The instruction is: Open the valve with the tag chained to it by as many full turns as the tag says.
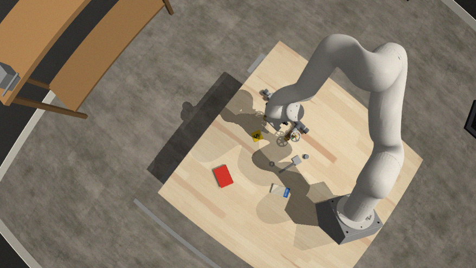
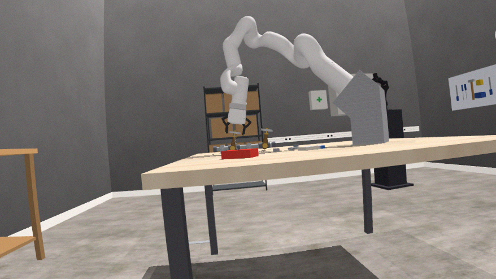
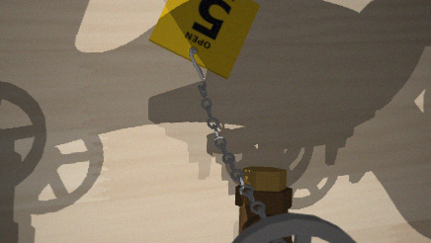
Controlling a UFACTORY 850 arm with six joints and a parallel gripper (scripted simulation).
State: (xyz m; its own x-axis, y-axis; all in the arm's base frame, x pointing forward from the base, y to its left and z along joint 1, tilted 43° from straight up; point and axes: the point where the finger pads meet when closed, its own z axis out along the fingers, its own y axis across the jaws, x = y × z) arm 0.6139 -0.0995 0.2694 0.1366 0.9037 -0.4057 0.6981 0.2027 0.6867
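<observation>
A yellow tag [image 3: 205,32] [image 1: 256,135] reading "OPEN 5" lies flat on the wooden table [image 1: 232,216] [image 2: 277,162]. A thin chain [image 3: 217,133] runs from it to the brass stem [image 3: 264,180] of a valve; the grey rim of that valve's handwheel [image 3: 292,231] [image 2: 235,133] shows at the bottom of the wrist view. My gripper [image 2: 235,129] is open, pointing straight down, its fingers spread either side of this handwheel and just above it, holding nothing. In the top view my wrist hides the tagged valve. A second valve [image 1: 295,134] [image 2: 265,131] stands a little to the right on the same pipe.
A red block [image 1: 223,176] [image 2: 239,153] lies near the table's front. A small hammer [image 1: 291,164], a nut [image 1: 271,163] and a white-and-blue item [image 1: 280,190] lie between the valves and my base [image 1: 349,219]. The pipe's end [image 1: 266,93] sticks out beyond my wrist.
</observation>
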